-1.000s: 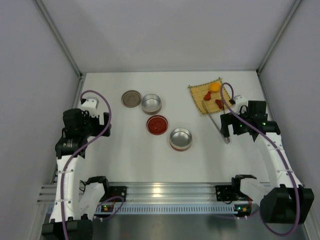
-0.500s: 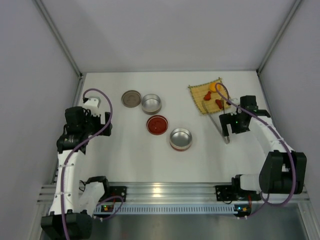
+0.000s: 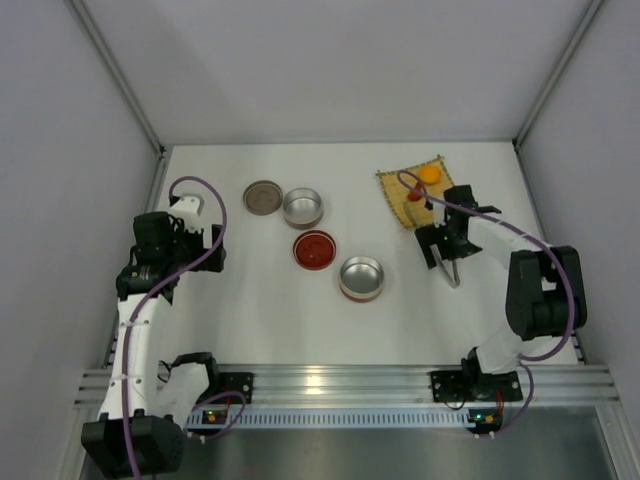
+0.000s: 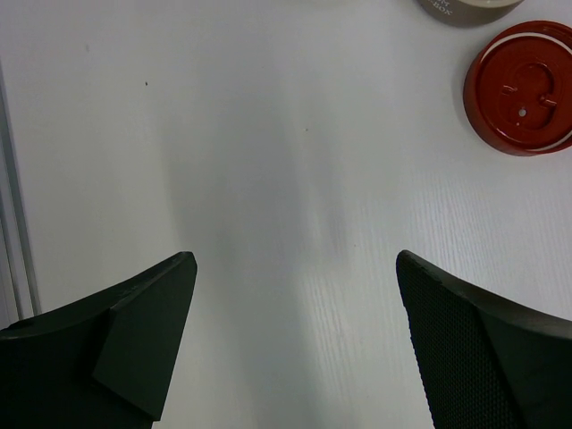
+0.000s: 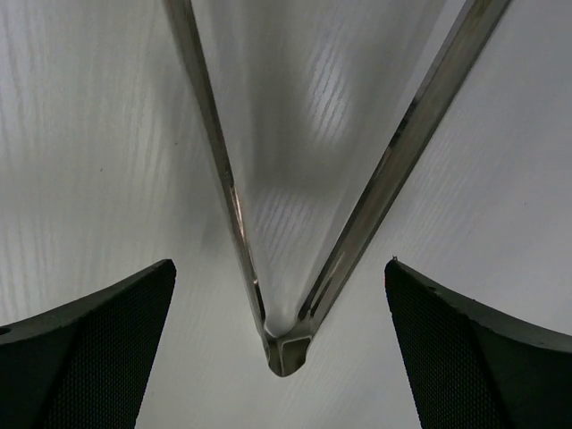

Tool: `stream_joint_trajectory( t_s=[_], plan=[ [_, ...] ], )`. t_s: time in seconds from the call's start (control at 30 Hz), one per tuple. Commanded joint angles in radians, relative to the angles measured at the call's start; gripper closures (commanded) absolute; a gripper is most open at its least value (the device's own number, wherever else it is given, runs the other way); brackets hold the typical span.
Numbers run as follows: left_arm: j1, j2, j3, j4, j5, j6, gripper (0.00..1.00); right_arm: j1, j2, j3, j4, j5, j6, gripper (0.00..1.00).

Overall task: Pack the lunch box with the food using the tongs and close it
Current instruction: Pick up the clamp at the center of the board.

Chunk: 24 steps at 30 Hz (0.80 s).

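The tongs [image 5: 286, 344] lie flat on the white table, their joined end near my right gripper's fingers [image 5: 107, 349], their two arms spreading away from me. The right gripper [image 5: 279, 264] is open and hangs just above them, touching nothing. From above, the tongs [image 3: 452, 272] run from the bamboo mat [image 3: 398, 183] toward the near side, under the right gripper [image 3: 443, 258]. An orange food piece [image 3: 429, 174] and a dark red one [image 3: 414, 194] rest on the mat. My left gripper [image 4: 295, 259] is open over bare table at the left [image 3: 205, 248].
Two silver bowls [image 3: 302, 207] [image 3: 361, 277] stand mid-table, with a red lid [image 3: 314, 249] between them and a grey-brown lid [image 3: 262, 196] beside the far one. The left wrist view shows the red lid [image 4: 525, 87] at its upper right. White walls close in the table.
My right arm has swung inward to the left and its gripper now hangs over the tongs' arms. The left arm has hardly shifted. Both grippers stayed open.
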<state>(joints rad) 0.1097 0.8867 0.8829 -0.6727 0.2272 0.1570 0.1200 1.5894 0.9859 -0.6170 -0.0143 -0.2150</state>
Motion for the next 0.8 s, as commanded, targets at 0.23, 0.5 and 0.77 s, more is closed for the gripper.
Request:
stream_joint_trajectory(
  t_s=[0.23, 0.5, 0.77],
  plan=[
    [0.002, 0.037, 0.018, 0.074, 0.032, 0.006, 0.02, 0.012, 0.106, 0.095, 0.117, 0.031, 0.043, 0.01],
    [0.002, 0.043, 0.005, 0.108, 0.073, 0.001, 0.01, 0.001, 0.146, 0.074, 0.194, -0.039, 0.034, 0.01],
    [0.002, 0.041, -0.005, 0.124, 0.081, 0.0, 0.02, -0.04, 0.173, 0.073, 0.217, -0.091, 0.011, 0.02]
  ],
)
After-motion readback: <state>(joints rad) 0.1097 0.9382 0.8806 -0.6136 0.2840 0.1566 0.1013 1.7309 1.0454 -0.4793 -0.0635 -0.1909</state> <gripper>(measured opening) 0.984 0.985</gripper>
